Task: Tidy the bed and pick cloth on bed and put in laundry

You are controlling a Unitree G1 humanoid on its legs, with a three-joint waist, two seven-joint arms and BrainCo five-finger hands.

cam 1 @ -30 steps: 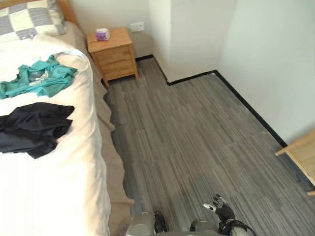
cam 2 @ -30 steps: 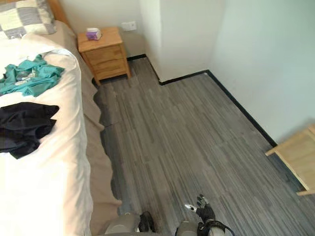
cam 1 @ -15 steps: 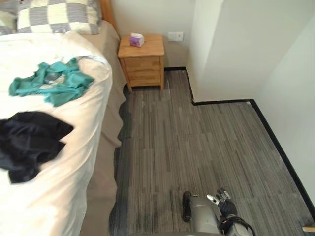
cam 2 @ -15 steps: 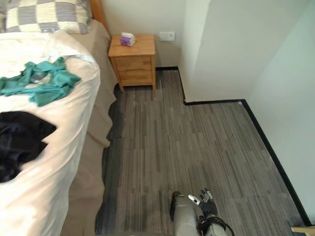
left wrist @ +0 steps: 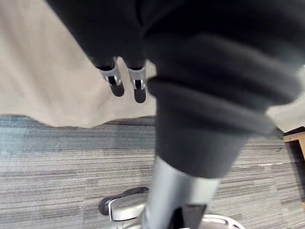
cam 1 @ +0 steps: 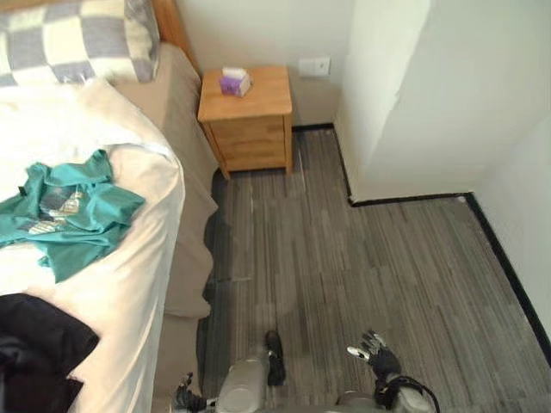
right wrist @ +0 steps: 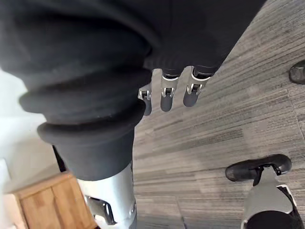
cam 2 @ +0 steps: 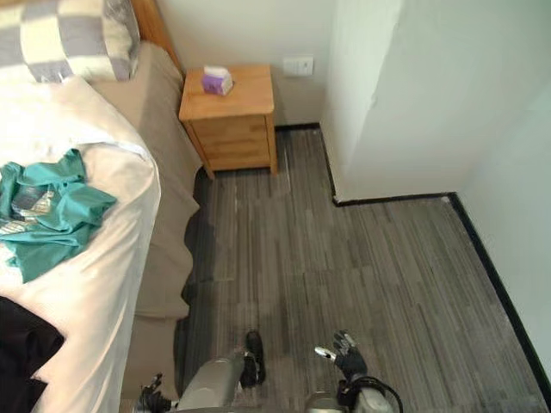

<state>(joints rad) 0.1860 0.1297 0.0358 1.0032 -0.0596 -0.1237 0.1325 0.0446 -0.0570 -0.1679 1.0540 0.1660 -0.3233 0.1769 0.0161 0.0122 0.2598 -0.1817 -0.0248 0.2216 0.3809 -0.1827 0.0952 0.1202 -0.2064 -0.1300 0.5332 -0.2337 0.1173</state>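
A teal shirt (cam 1: 65, 215) lies crumpled on the white duvet (cam 1: 129, 292) of the bed at the left. Nearer me a black cloth (cam 1: 34, 361) lies bunched on the same duvet, partly cut off by the view's edge. My left hand (cam 1: 185, 398) hangs low beside the bed's side, open, its fingers (left wrist: 116, 86) straight in front of the tan bed skirt (left wrist: 47, 86). My right hand (cam 1: 379, 357) hangs over the grey floor, open and holding nothing, with its fingers (right wrist: 164, 98) straight. Both hands are well apart from the clothes.
A checked pillow (cam 1: 73, 39) lies at the head of the bed. A wooden nightstand (cam 1: 245, 116) with a purple tissue box (cam 1: 232, 82) stands beside it. A white wall corner (cam 1: 387, 103) juts out at the right. Wooden furniture (right wrist: 52, 205) stands behind my right arm.
The whole picture has shifted, so the camera has moved; the clothes lie as before. My left hand has come into the eye views at the bottom edge.
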